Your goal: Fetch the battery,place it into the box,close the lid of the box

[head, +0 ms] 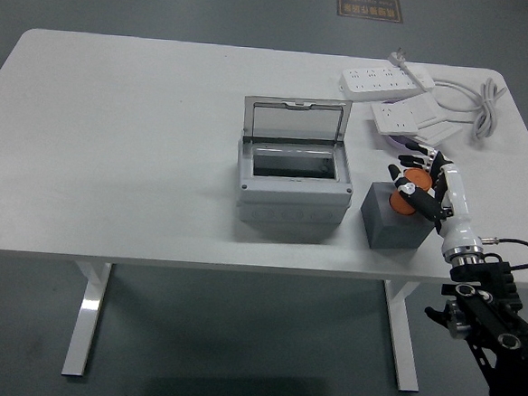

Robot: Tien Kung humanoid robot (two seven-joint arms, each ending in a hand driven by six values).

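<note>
Orange is the colour of the battery, and my right hand has its black fingers part-open around it, so the hand is not yet closed on the battery. I see the battery standing in the top of a dark grey block, just under my hand. I cannot tell if the battery is lifted clear of the block or touching it. Left of my hand, close by the block, sits the grey box. Its lid is up, standing at the back, and I can look down into the box. Past my hand, farther away from me, lie two white power strips with a white cable looping beside them. All of this rests on the white table. My right arm comes up from the lower right corner to reach the block.
</note>
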